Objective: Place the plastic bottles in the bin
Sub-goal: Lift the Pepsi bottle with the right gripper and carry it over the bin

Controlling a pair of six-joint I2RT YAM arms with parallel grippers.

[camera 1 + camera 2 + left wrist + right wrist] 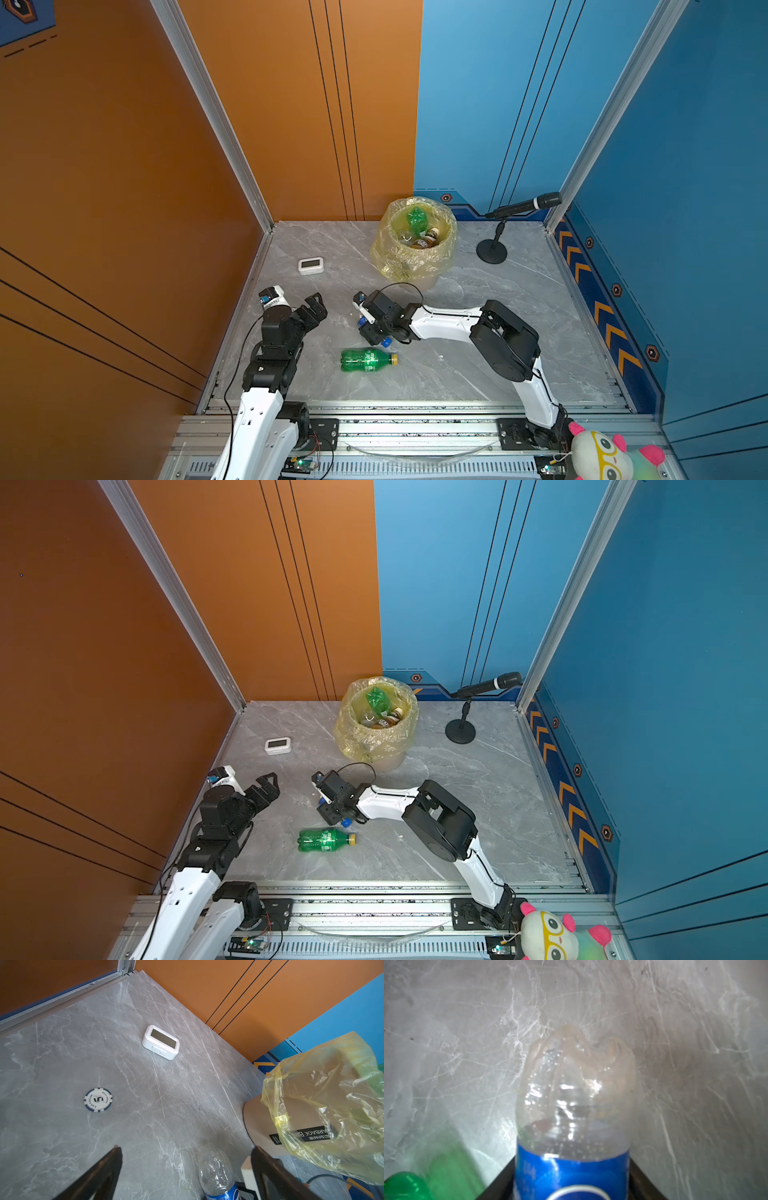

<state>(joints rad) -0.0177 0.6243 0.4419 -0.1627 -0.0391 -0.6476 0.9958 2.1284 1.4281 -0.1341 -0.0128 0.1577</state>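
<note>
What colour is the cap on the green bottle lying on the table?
Yellow; the cap shows best in a top view.

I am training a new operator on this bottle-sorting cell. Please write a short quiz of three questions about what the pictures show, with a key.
1. True or false: the green bottle on the table stands upright.
2. Which thing sits between the jaws of the right gripper? A) the white timer B) the Pepsi bottle C) the poker chip
3. Is the left gripper open or shut, and does it hold anything?

Key
1. False: it lies on its side, outside the bin.
2. B
3. Open, holding nothing.
</note>
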